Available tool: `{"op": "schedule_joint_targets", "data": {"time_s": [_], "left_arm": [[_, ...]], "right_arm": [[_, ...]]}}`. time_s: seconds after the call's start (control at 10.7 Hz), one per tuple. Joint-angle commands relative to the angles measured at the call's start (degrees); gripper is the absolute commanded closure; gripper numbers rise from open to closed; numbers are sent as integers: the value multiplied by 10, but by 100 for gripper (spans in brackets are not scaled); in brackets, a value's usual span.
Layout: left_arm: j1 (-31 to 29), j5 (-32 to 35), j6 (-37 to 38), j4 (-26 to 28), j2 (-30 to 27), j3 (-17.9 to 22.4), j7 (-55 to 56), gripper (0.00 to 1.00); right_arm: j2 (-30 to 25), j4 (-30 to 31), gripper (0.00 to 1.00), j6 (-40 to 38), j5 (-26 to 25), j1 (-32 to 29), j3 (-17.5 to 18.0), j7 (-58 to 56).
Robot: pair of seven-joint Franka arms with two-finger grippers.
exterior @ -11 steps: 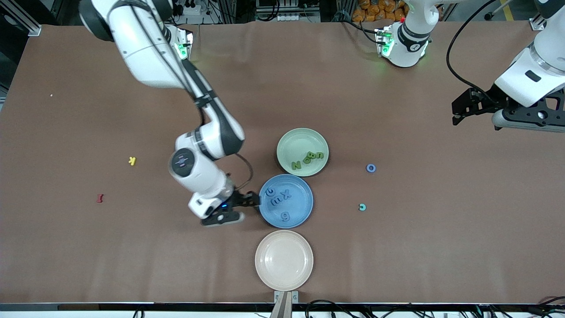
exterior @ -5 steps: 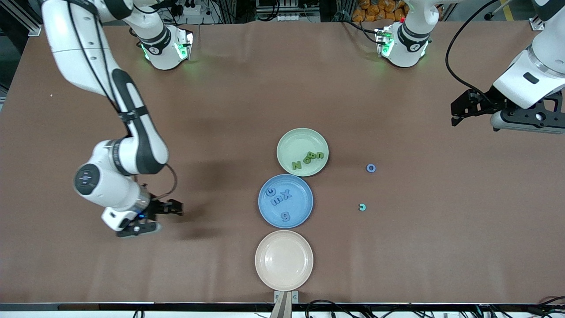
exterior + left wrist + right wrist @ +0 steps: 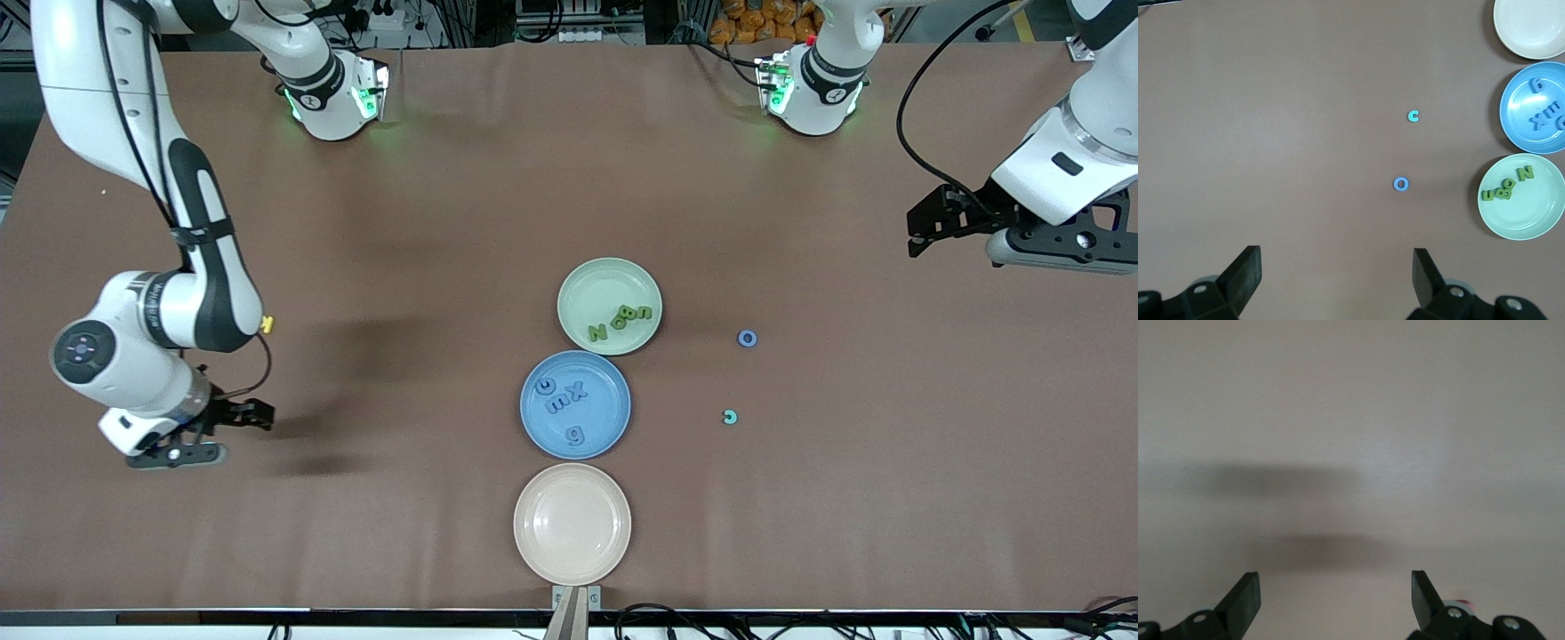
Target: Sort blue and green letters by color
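Several mid-blue letters [image 3: 566,400] lie in the blue plate [image 3: 605,422]. Several olive green letters [image 3: 622,317] lie in the pale green plate [image 3: 605,277]. A blue O [image 3: 748,338] and a blue-green c [image 3: 730,417] lie loose on the table toward the left arm's end; both show in the left wrist view, the O [image 3: 1401,184] and the c [image 3: 1413,116]. My right gripper [image 3: 258,414] is open and empty, low over bare table toward the right arm's end. My left gripper [image 3: 913,233] is open and empty, held high at the left arm's end.
An empty cream plate [image 3: 572,524] sits nearest the front camera, beside the blue plate. A yellow letter [image 3: 266,324] peeks out beside the right arm. The dark red letter is hidden by the right arm. A brown cloth covers the table [image 3: 800,498].
My right arm has swung away from the blue plate's edge toward the right arm's end of the table, gripper open and empty. The left arm has barely moved.
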State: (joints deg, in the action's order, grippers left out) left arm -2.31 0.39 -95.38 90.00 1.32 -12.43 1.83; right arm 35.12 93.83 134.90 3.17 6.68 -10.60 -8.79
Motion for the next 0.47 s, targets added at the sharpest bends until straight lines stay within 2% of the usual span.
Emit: {"op": "schedule_joint_targets", "data": {"time_s": [0.0, 0.38], "left_arm": [[-5, -10, -5, 3, -3, -1, -4, 0], [-5, -10, -6, 3, -3, -1, -4, 0]], "right_arm": [[-73, 25, 0, -1, -38, -17, -7, -3], [-160, 17, 0, -125, -40, -23, -18, -3]]}}
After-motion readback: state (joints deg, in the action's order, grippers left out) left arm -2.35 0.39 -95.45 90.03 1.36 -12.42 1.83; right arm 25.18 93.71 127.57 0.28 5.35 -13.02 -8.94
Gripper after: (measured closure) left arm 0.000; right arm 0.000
